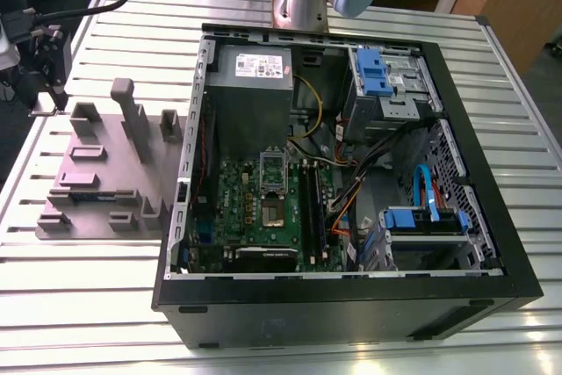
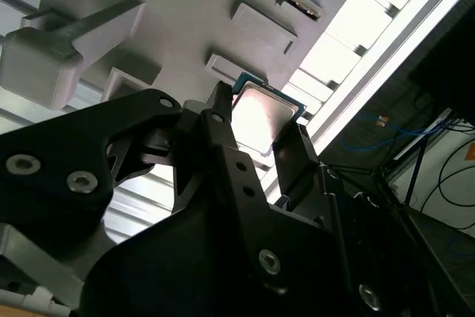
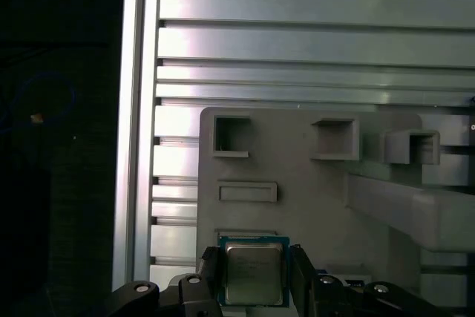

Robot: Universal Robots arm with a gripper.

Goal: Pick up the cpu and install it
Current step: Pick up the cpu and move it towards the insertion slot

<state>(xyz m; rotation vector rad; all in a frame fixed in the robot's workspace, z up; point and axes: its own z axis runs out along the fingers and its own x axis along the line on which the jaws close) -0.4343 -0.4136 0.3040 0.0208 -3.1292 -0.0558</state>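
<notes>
The cpu (image 3: 254,274) is a small square chip with a silvery top and blue-green rim. It sits between the two black fingers of my gripper (image 3: 254,256), which is shut on its side edges. In the second wrist view the cpu (image 2: 261,115) is held a little off the grey fixture plate (image 2: 185,20), with my gripper (image 2: 260,120) around it. In the exterior view my gripper (image 1: 46,72) hangs at the far left, beyond the plate's (image 1: 105,173) left end. The dark socket (image 1: 272,212) lies on the green board (image 1: 233,199) inside the open computer case (image 1: 351,305).
The grey plate carries raised blocks and posts (image 1: 132,116) and shallow recesses (image 3: 231,137). Inside the case are a grey power supply (image 1: 250,85), blue drive brackets (image 1: 373,72) and loose cables (image 1: 351,182). The ribbed metal table (image 1: 88,305) surrounds everything, and its edge rail (image 3: 133,146) runs close by.
</notes>
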